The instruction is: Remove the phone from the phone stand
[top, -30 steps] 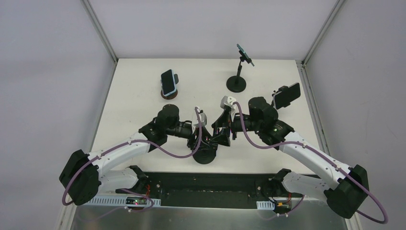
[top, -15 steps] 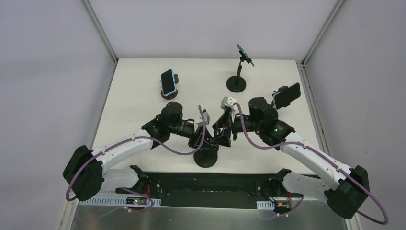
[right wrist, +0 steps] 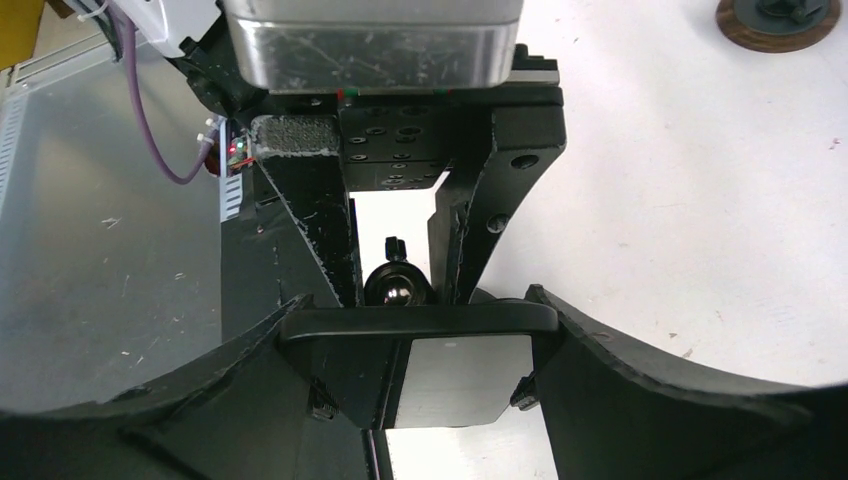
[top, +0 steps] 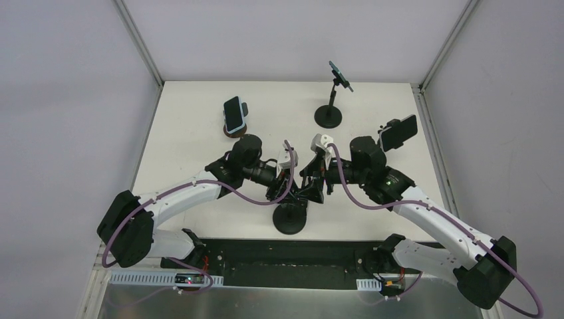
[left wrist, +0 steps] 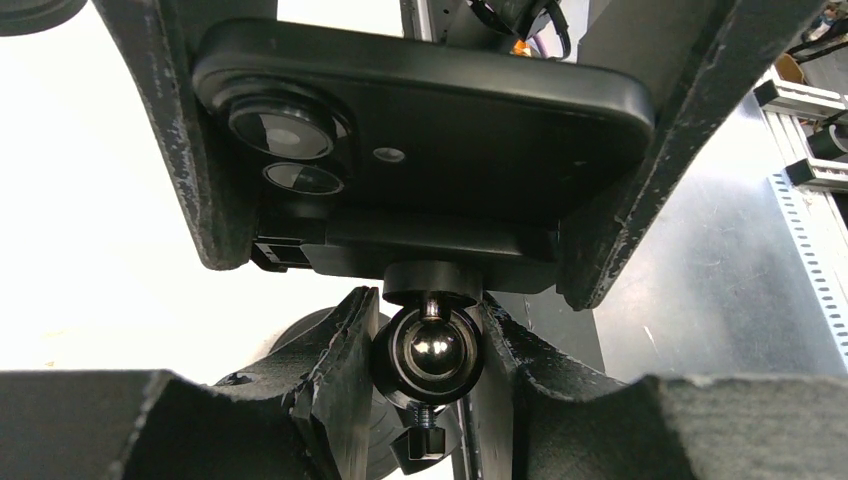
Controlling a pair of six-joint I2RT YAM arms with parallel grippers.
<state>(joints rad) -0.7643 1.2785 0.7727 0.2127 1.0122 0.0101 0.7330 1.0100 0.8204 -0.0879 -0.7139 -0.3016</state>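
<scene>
Phone (left wrist: 420, 110) clamped in right jaws, left jaws newly narrowed onto phone stand (left wrist: 428, 350) ball joint

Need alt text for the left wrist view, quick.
The left gripper grips the glossy black ball joint of the phone stand, low in frame. Just above, the black twin-lens phone sits in the stand's black clamp, gripped at both sides by the right gripper.

Black phone (left wrist: 430, 130) sits cradled atop the black ball-jointed phone stand (left wrist: 428, 350).
</scene>
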